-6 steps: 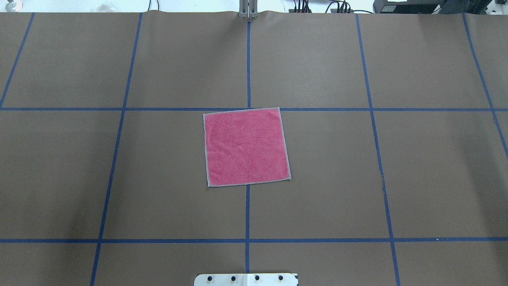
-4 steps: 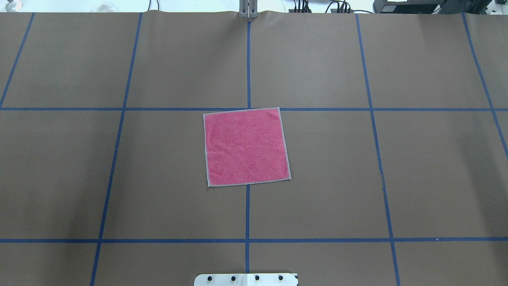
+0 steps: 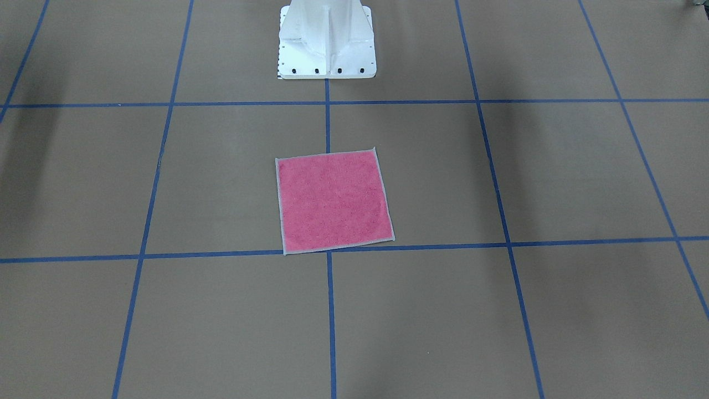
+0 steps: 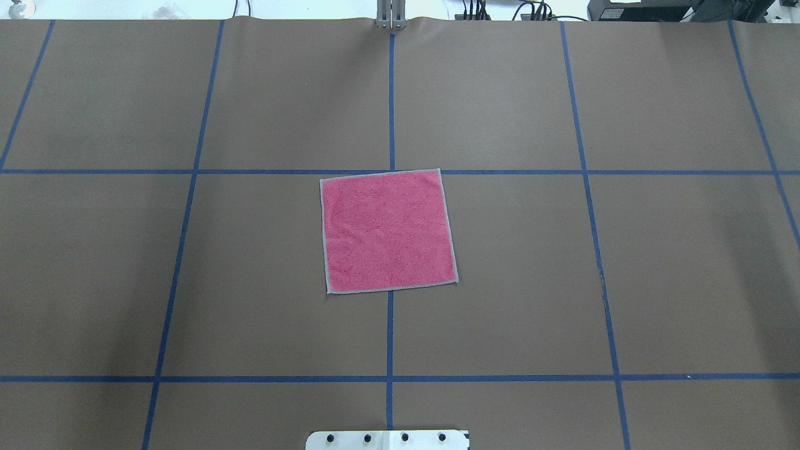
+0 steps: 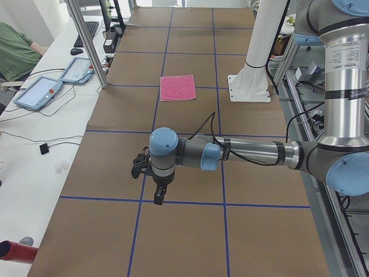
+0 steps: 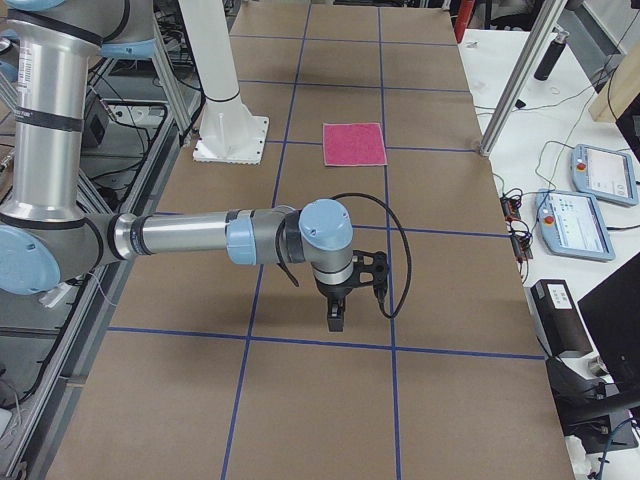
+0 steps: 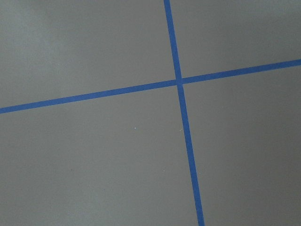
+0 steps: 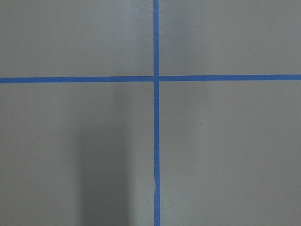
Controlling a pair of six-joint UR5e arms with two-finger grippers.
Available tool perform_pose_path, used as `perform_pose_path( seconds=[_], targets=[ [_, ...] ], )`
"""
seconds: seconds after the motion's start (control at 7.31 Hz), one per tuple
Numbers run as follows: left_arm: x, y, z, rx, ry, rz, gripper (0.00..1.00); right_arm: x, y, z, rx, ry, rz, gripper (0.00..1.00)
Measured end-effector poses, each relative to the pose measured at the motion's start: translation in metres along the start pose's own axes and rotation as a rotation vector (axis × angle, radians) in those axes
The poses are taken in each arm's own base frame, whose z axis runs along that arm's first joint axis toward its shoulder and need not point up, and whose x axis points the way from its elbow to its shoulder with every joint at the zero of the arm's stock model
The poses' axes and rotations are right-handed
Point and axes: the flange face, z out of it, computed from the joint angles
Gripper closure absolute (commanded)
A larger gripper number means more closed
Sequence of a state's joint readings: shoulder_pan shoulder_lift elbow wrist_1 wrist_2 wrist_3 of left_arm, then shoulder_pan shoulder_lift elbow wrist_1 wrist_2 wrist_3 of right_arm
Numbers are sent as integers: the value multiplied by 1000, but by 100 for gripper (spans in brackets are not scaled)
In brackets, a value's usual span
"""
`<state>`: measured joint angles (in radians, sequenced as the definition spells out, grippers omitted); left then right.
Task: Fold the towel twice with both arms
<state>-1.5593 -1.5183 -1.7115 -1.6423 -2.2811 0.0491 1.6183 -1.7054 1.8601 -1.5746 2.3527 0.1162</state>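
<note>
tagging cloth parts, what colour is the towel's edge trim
Pale grey, around the pink towel; clearest in the overhead exterior view.

left pincer (image 5: 157, 197): seen only from the side, opening too small to tell | right pincer (image 6: 336, 322): likewise, opening unreadable | towel (image 4: 387, 231): underside hidden against the desk (image 4: 562, 281) | pedestal (image 4: 387, 440): cut off by the bottom edge | person (image 5: 16, 51): cut off by the left edge

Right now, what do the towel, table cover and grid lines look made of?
Towel: pink terry cloth, matte, nubby pile, pale stitched hem. Table cover: brown paper-like sheet, matte, rippled far edge. Grid lines: probably blue tape, slightly crooked joins.
</note>
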Motion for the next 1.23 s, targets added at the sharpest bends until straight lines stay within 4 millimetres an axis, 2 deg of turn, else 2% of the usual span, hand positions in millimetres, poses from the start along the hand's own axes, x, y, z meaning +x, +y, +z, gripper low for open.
perform_pose_path(
  seconds=[0.14,0.27,0.41,0.55,0.68,0.82,0.96,1.1,1.23],
  targets=[
    [8,-39,-7,25,-1,26,0,-32,-30,0,7,-8,16,0],
    [25,-83,-8,40,1,70,0,-71,-60,5,7,-18,17,0],
    [56,-122,-5,48,11,117,0,-109,-88,9,12,-34,24,0],
    [95,-148,-3,64,29,130,0,-138,-108,11,18,-53,20,0],
    [150,-163,5,85,65,125,0,-156,-117,17,15,-79,1,0],
    [212,-171,14,113,120,81,0,-176,-119,27,8,-121,-42,0],
    [266,-175,15,149,194,-35,0,-197,-117,31,18,-175,-89,0],
    [310,-172,19,163,283,-189,0,-224,-111,37,30,-230,-108,0],
    [356,-160,31,143,373,-300,0,-255,-101,49,37,-273,-90,0]
  ],
)
